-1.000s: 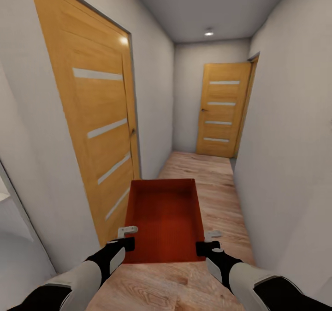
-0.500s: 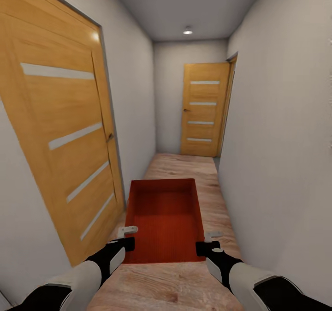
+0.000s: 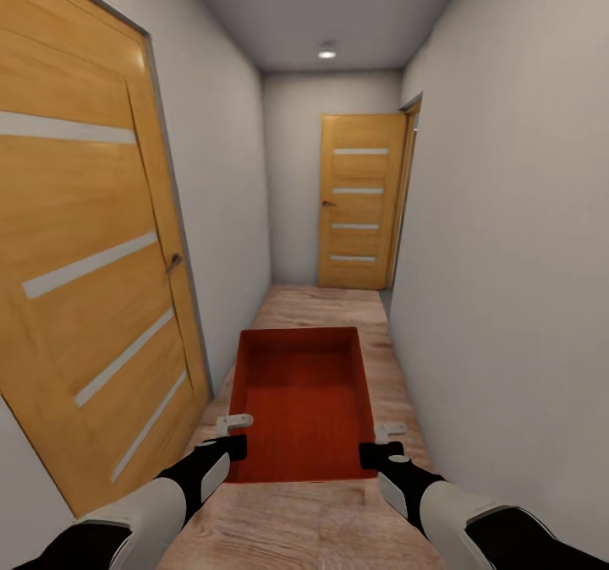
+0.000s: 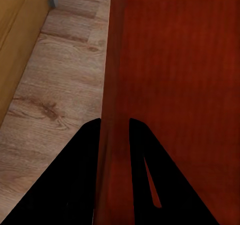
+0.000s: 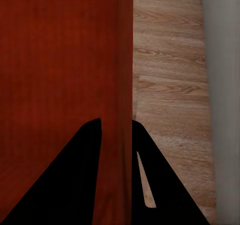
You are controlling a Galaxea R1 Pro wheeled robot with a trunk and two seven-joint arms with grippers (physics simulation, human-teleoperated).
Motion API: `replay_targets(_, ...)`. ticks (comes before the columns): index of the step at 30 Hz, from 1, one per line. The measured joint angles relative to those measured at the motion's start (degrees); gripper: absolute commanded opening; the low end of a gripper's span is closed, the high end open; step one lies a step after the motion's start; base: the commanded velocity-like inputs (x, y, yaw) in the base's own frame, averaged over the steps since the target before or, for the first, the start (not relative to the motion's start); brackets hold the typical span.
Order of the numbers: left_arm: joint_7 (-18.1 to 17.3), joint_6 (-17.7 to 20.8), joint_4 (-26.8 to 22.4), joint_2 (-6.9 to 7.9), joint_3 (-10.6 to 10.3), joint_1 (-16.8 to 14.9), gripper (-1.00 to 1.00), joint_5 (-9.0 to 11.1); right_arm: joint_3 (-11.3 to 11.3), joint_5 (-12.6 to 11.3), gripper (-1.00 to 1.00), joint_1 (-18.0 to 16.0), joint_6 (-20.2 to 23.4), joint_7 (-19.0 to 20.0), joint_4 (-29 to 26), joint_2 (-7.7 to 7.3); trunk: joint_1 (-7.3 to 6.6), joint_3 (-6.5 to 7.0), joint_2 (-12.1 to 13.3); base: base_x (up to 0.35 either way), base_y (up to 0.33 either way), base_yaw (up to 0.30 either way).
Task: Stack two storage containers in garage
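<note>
Storage container [image 3: 303, 401] carried mid-corridor, near door [image 3: 85, 249] at left.

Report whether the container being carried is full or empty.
Empty. The head view looks straight into the open-top red-orange storage container and shows only its bare ribbed bottom, with the left gripper and right gripper clamping its side walls.

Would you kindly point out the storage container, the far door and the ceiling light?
storage container [image 3: 304, 405], head view, ribbed inner bottom.
far door [image 3: 359, 202], head view, middle panel.
ceiling light [image 3: 326, 52], head view, lit centre.

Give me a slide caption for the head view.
Both grippers, left and right, carry a red bin down a narrow hallway toward an open wooden door.
</note>
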Motion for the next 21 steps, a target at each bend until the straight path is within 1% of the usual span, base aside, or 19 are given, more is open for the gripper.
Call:
replay_targets(14,0.0,0.0,0.0,0.0,0.0,0.0,-1.0,0.0,0.0,0.0,-1.0,0.0,0.0,0.0,0.0,0.0,0.0,0.0,0.0,0.324,0.001,0.0)
replay_targets(21,0.1,0.0,0.0,-0.04,0.0,0.0,-1.0,0.0,0.0,0.0,-1.0,0.0,0.0,0.1,0.0,-0.04,0.0,0.0,0.0,0.324,0.066,0.0)
